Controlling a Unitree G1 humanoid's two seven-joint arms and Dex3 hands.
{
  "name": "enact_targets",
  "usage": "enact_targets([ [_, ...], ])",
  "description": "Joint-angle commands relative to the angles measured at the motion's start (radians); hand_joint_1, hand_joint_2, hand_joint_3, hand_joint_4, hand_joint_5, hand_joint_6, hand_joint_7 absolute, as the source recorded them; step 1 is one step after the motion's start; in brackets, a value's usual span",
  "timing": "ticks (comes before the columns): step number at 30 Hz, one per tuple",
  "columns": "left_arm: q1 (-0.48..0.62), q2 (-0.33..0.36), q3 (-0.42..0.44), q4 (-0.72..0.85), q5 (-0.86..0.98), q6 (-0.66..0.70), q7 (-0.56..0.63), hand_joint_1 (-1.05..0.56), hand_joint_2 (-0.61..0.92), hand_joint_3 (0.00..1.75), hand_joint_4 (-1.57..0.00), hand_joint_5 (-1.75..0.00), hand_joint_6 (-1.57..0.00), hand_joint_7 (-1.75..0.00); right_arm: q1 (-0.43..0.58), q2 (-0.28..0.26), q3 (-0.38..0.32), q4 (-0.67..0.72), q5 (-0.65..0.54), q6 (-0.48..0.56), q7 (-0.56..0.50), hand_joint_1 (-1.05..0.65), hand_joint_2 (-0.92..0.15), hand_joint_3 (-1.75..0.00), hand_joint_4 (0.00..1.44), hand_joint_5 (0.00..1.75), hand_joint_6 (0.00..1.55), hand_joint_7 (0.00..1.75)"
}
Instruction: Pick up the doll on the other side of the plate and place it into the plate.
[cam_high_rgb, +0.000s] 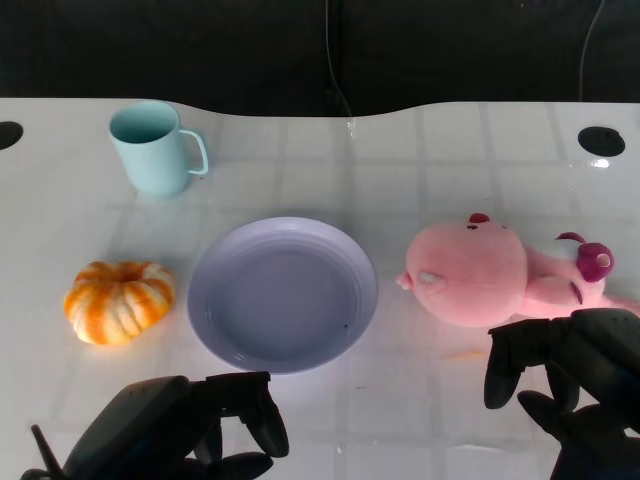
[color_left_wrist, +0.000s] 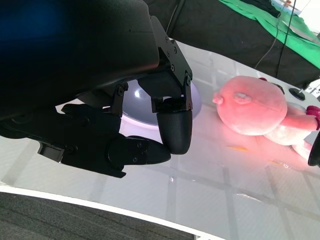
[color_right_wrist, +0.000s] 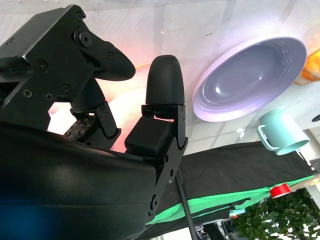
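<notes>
the pink doll lies on its side on the white surface, just right of the plate and apart from it. my right hand hovers near it, fingers apart, holding nothing; my left hand is idle, fingers loosely curled around nothing. i'd reach over the round head, close on its widest part, lift it clear of the rim, then lower it into the plate's hollow. my right wrist view shows only a pale slice of the doll behind my fingers, and its far limb runs off the head view's edge.
</notes>
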Motion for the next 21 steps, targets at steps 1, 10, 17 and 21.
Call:
enact_targets([
  [1, 0.001, 0.017, 0.008, 0.002, -0.006, -0.005, -0.005, -0.31, 0.92, 0.37, -0.62, -1.65, -0.63, -1.22, -0.007, 0.004, -0.022, 0.002, 0.027, -0.024, -0.036, 0.02, -0.31, -1.22, 0.90, 1.54, 0.93, 1.01],
  [10, 0.007, 0.025, 0.010, 0.003, -0.009, -0.010, -0.003, -0.31, 0.92, 0.37, -0.60, -1.63, -0.62, -1.22, -0.008, 0.028, -0.064, -0.019, 0.067, -0.047, -0.095, -0.12, -0.62, -0.53, 0.81, 1.11, 0.89, 0.40],
  [17, 0.009, 0.029, 0.008, 0.005, -0.005, -0.016, 0.000, -0.30, 0.92, 0.37, -0.61, -1.64, -0.62, -1.22, -0.013, 0.026, -0.095, -0.066, 0.051, -0.017, -0.106, -0.33, -0.84, -0.12, 0.47, 0.91, 0.63, 0.14],
  [21, 0.010, 0.029, 0.009, 0.009, -0.002, -0.023, 0.003, -0.31, 0.92, 0.37, -0.62, -1.63, -0.62, -1.21, -0.029, 0.023, -0.120, -0.085, 0.050, -0.006, -0.111, -0.40, -0.87, -0.05, 0.34, 0.82, 0.50, 0.06],
])
